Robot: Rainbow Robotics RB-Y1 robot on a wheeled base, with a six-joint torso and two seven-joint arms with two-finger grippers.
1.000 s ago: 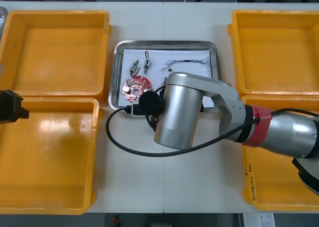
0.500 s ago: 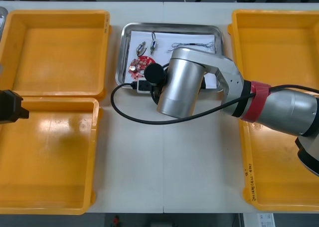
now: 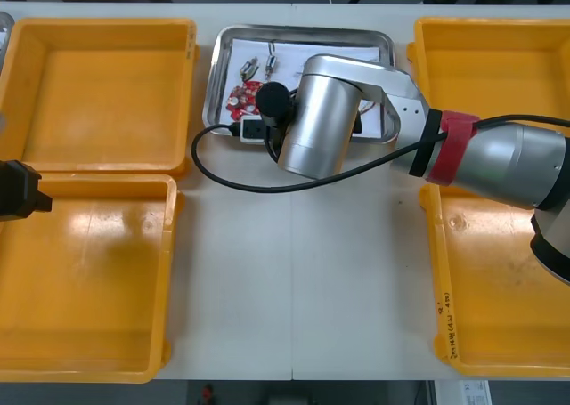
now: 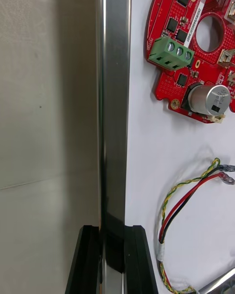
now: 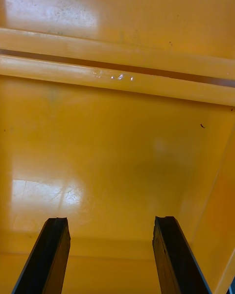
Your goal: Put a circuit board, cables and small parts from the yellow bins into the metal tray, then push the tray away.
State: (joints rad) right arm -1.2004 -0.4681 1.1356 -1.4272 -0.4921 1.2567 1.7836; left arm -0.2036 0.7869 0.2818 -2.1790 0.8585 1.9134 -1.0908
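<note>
The metal tray (image 3: 303, 33), white inside, lies at the table's far edge between the yellow bins. In it are a round red circuit board (image 3: 240, 98), small metal parts (image 3: 251, 67) and a thin cable. My right arm (image 3: 313, 120) reaches over the tray's near side. In the right wrist view my right gripper (image 4: 111, 231) is shut on the tray's shiny rim (image 4: 115, 103), one finger on each side. The circuit board (image 4: 193, 54) and a red and yellow cable (image 4: 188, 196) lie just inside the rim. My left gripper (image 5: 111, 225) hangs open over a yellow bin's floor (image 5: 117, 142).
Two yellow bins (image 3: 98, 93) (image 3: 85, 280) stand at the left and two (image 3: 494, 89) (image 3: 503, 289) at the right. A black cable (image 3: 227, 182) loops from the right wrist over the table. The left gripper's body (image 3: 20, 190) shows at the left edge.
My right arm has slid the tray away from me, from between the far bins a little further up to the table's far edge. The left arm has not moved.
</note>
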